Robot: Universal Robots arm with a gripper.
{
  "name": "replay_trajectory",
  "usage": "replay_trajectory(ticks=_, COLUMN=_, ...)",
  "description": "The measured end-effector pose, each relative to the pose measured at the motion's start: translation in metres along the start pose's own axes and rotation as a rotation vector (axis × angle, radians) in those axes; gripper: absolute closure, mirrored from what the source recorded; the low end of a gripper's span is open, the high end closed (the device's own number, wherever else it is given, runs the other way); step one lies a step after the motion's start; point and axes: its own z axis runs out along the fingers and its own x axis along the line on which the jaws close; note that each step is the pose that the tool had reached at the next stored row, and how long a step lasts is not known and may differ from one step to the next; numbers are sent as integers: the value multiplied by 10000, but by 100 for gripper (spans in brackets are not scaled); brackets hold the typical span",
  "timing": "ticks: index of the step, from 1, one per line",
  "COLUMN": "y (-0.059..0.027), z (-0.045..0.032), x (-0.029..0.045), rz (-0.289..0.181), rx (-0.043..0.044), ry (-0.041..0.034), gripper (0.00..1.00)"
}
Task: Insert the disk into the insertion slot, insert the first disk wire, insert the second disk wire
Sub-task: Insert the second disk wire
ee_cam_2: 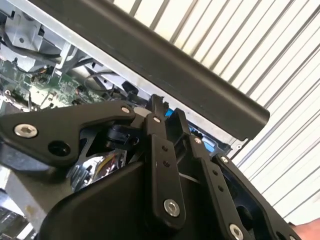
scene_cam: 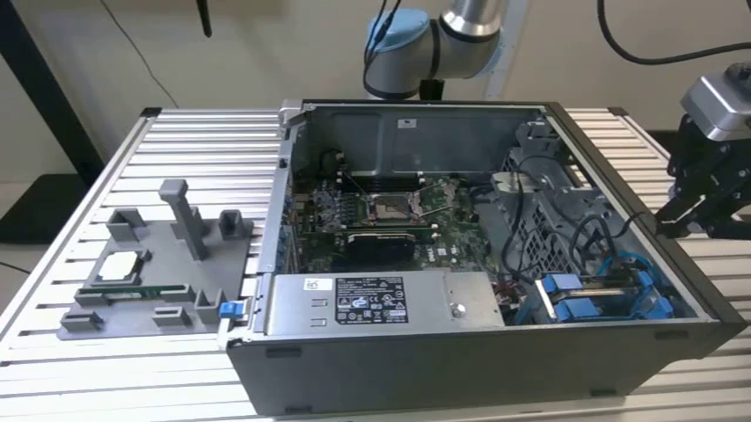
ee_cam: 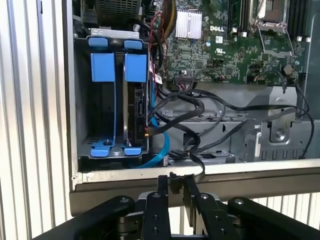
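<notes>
Tabletop (scene_cam: 211, 132) is the ribbed metal kind, and the open computer case (scene_cam: 470, 369) lying on it is the landmark for everything else. The insertion slot (ee_cam: 107, 34) sits in one corner of the case, hard against the case wall, grey metal with blue tabs at both ends.

The disk (ee_cam: 138, 107), or what I take to be it, looks seated in that slot already: a dark slab between blue carrier pieces, its end facing the middle of the case. So I'd say step one is done and we're at the wire part.

The gripper (ee_cam: 175, 181) hangs outside the case, just past the wall nearest the slot. Its fingers are drawn in close together, and I can't see anything between them.

Inside the case, right beside the disk's end, a blue cable (ee_cam: 164, 147) loops down, and a bundle of black wires (ee_cam: 200, 107) runs off towards the board. I can't tell if either one is plugged into the disk.

My guess at what the wire step needs: coming in over the case wall, picking the right connector out of that tangle with a fine pinch, and lining it up square with the disk's end. It's a tight spot with not much room for error.
</notes>
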Motion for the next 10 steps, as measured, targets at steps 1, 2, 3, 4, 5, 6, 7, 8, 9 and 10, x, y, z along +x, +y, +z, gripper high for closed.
replay_trajectory(ticks=1, y=0, z=6, x=5, rz=2, rx=0, ry=-63, gripper=0)
replay_trajectory(ticks=2, y=0, z=11, x=8, rz=8, rx=-2, ry=-168, gripper=0)
replay_trajectory(ticks=3, y=0, z=15, x=9, rz=14, rx=-3, ry=-283, gripper=0)
replay_trajectory(ticks=4, y=1, z=17, x=10, rz=24, rx=-4, ry=-414, gripper=0)
replay_trajectory(ticks=5, y=1, z=19, x=10, rz=33, rx=-4, ry=-524, gripper=0)
replay_trajectory(ticks=6, y=1, z=22, x=11, rz=42, rx=-4, ry=-627, gripper=0)
replay_trajectory(ticks=7, y=2, z=27, x=14, rz=49, rx=-5, ry=-692, gripper=0)
replay_trajectory(ticks=8, y=3, z=33, x=17, rz=57, rx=-3, ry=-723, gripper=0)
replay_trajectory(ticks=9, y=3, z=38, x=21, rz=64, rx=-1, ry=-752, gripper=0)
replay_trajectory(ticks=10, y=3, z=43, x=25, rz=68, rx=-1, ry=-773, gripper=0)
